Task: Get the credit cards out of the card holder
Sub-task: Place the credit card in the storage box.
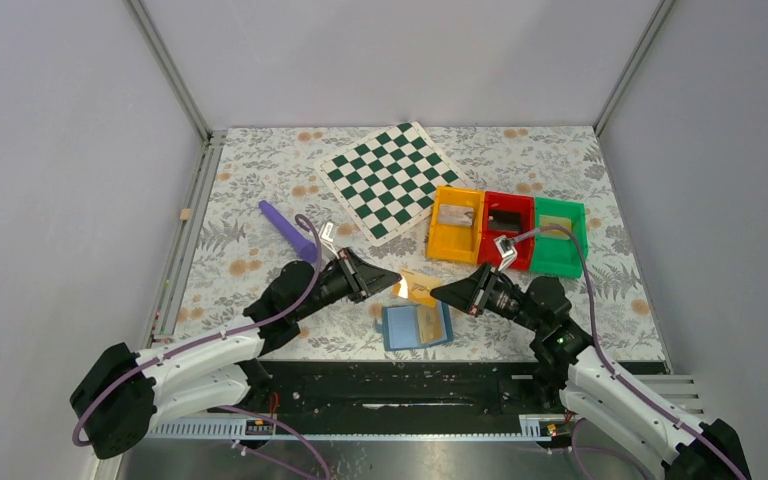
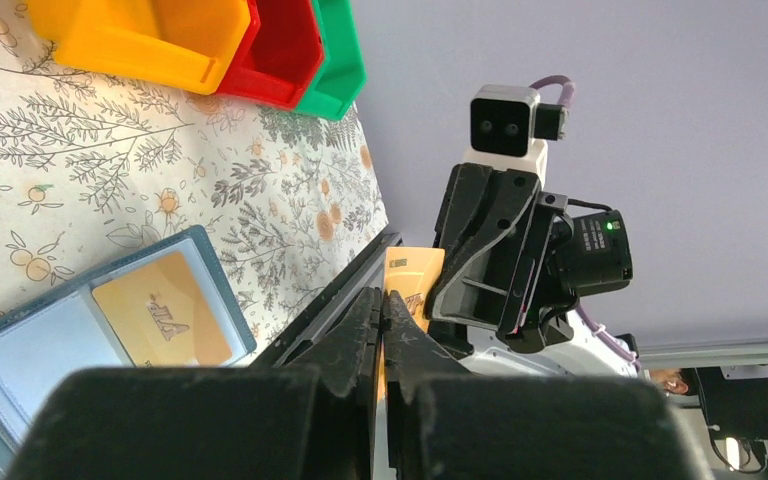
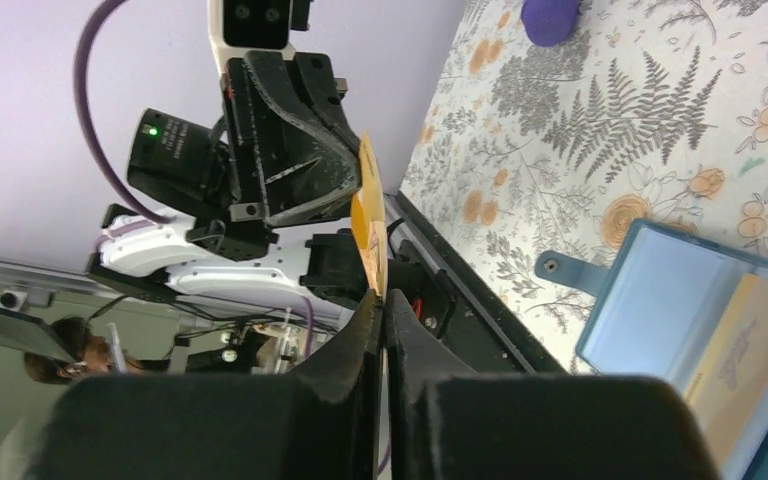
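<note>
The yellow card (image 1: 421, 287) hangs in the air just past the far edge of the card holder (image 1: 396, 327). It is pinched at both ends. My left jaws are closed on its left end and my right jaws are closed on its right end, tip facing tip. Its long axis seems to run from one pair of jaws to the other, with one face tilted partly upward. The holder lies open and flat on the table (image 1: 260, 240), its long side running left to right. A second card (image 1: 430, 322) sits in its right pocket, and its left pocket is pale. Beyond the holder to the right stand the orange bin (image 1: 438, 232), red bin (image 1: 522, 222) and green bin (image 1: 572, 248). A purple object (image 1: 288, 229) lies beyond it to the left.
</note>
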